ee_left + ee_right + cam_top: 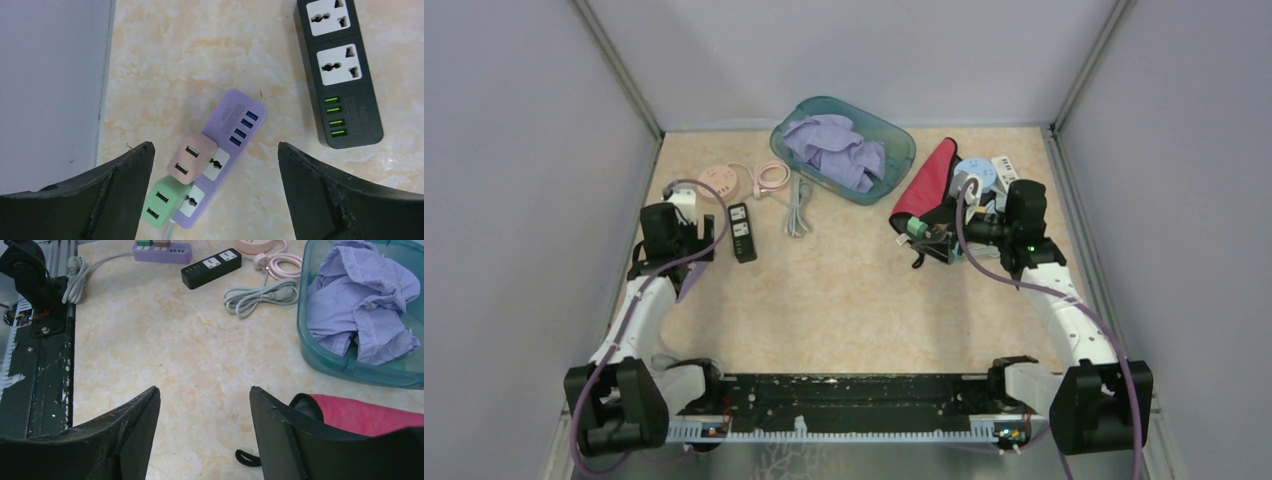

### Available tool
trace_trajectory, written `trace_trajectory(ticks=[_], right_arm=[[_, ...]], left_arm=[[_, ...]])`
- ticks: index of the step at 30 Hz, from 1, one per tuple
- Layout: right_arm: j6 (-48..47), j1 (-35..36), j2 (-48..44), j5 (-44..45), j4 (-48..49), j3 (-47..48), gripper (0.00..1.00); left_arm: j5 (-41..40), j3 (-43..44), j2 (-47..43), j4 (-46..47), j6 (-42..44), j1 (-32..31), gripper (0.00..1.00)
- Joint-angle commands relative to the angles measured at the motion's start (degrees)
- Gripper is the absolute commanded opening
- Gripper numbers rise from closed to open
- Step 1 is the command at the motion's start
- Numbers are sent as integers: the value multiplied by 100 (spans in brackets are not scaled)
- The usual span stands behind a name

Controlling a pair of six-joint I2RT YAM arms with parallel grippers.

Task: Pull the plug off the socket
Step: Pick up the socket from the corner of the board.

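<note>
A purple power strip (pixel 240 117) lies on the marbled table with two plugs in its sockets, a pink one (pixel 191 161) and a green one (pixel 162 200) beside it. My left gripper (pixel 215 146) hangs above them, wide open, its fingers on either side of the plugs and touching neither. From above, the left gripper (pixel 686 245) is at the table's left side and covers most of the purple strip (pixel 692 283). My right gripper (pixel 921 243) is far off at the right, open and empty (pixel 205 395). The purple strip (pixel 162 251) shows small in the right wrist view.
A black power strip (pixel 340 75) lies just right of the purple one. A pink cable coil (pixel 769 178), a grey cable (pixel 797 205), a teal basket (pixel 894 135) of lavender cloth and a red cloth (pixel 929 182) lie farther back. The side wall (pixel 50 85) stands close on the left.
</note>
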Motion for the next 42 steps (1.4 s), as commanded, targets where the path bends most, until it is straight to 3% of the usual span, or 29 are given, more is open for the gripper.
trace_trajectory(ticks=[1,5,12,15,18,19,21,26,34,42], right_arm=[[220,-52,-291,-283,541,-71,66],[314,-47,-336,-307,670,-141,67],[273,-47,-312,-315,672,-162,67],[285,-47,-301,-358,687,-171,67],[282,-47,-294,-354,699,-180,67],[285,-52,-289,-358,699,-180,67],[281,-47,-280,-361,705,-188,67],[292,-48,-259,-369,707,-189,67],[283,-49,-263,-328,709,-193,67],[267,-52,-212,-306,717,-198,67]], left_arm=[[-8,107,188,55,591,152,94],[151,-195,395,364,684,368,85],[463,-437,636,573,593,569,77],[581,-437,725,578,558,640,68],[662,-445,820,585,515,670,66],[710,-432,818,580,500,664,63],[752,-397,778,520,439,664,46],[818,-453,640,564,344,664,38],[1668,-308,469,284,-94,668,2],[1892,-102,336,-89,-1109,666,0]])
